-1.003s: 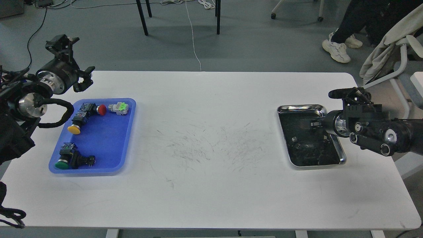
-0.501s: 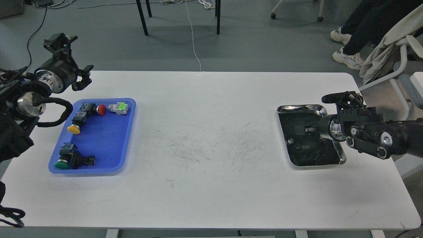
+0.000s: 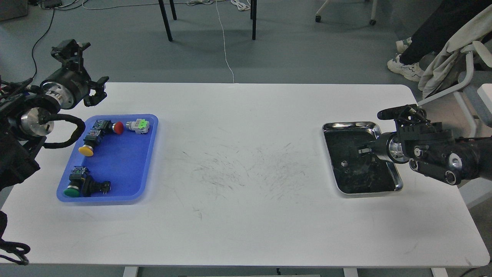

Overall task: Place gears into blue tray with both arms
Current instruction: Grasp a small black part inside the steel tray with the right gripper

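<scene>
The blue tray point(image 3: 123, 165) lies on the left of the white table and holds several push-button switches point(image 3: 94, 138) with red, green and yellow caps. My left gripper point(image 3: 85, 70) hovers above the table's back left corner, behind this tray, fingers spread wide with nothing between them. My right gripper point(image 3: 363, 151) reaches low into the steel tray point(image 3: 348, 124) on the right, dark against its dark bottom, so its fingers cannot be told apart. The gears cannot be made out on that dark bottom; only a small grey speck point(image 3: 344, 163) shows there.
The white table point(image 3: 246, 154) has scuff marks across its middle. Behind it are chair legs point(image 3: 166, 21), a white cable point(image 3: 225, 46) on the floor, and at the far right a chair with cloth point(image 3: 449, 57) and a person's shoe point(image 3: 401, 63).
My right gripper dipped lower into the steel tray and shifted a little left, then back right. The left arm barely moved. The person's feet at the back right shifted.
</scene>
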{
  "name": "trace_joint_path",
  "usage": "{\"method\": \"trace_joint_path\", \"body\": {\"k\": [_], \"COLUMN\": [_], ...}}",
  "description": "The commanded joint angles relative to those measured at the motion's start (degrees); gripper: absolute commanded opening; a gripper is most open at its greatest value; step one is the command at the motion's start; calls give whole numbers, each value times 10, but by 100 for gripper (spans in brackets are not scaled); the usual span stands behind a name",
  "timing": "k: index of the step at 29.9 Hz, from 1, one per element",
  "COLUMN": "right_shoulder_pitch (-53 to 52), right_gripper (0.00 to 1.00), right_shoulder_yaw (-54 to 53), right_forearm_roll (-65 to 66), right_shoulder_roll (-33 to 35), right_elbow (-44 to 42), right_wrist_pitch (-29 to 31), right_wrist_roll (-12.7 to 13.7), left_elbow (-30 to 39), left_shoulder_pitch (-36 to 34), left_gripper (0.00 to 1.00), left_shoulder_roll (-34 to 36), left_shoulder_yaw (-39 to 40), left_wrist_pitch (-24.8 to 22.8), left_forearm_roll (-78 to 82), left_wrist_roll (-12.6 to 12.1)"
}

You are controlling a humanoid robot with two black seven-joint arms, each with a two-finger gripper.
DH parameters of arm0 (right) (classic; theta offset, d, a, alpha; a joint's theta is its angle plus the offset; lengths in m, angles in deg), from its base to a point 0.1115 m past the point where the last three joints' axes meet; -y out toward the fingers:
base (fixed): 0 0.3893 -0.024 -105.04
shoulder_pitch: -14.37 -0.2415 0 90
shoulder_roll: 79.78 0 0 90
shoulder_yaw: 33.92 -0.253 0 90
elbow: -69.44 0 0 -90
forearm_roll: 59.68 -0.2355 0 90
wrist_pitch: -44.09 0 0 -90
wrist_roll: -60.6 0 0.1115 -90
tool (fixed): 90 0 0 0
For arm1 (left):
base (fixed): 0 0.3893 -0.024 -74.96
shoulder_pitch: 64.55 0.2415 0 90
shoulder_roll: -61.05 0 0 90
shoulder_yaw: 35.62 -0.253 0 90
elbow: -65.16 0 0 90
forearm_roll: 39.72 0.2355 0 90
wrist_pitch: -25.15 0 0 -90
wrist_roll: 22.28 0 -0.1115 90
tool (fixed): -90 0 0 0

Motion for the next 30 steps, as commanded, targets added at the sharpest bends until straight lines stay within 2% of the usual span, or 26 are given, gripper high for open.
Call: {"method": "trace_joint_path", "body": {"k": [1, 17, 26, 30], "right_shoulder_pitch": [3, 7, 8, 8], "right_gripper": [69, 54, 40, 30], "right_shoulder_yaw": [4, 3, 3, 4], "right_forearm_roll": [1, 5, 6, 15], "right_shoulder_roll": [0, 0, -1, 0], "right_elbow": [0, -5, -5, -5], "right_wrist_pitch": [0, -1, -1, 0], "right_wrist_roll": [-7, -8, -9, -18], "left_elbow": [0, 0, -1, -1], "left_shoulder_pitch": [1, 2, 4, 4], "left_gripper": [99, 99, 99, 99], "left_shoulder_roll": [-1, -4, -4, -5], "left_shoulder_yaw": [0, 0, -1, -1], "left_wrist_pitch": [0, 3, 3, 3], "left_forearm_roll": [0, 0, 0, 0], "left_wrist_roll": [0, 6, 6, 6]}}
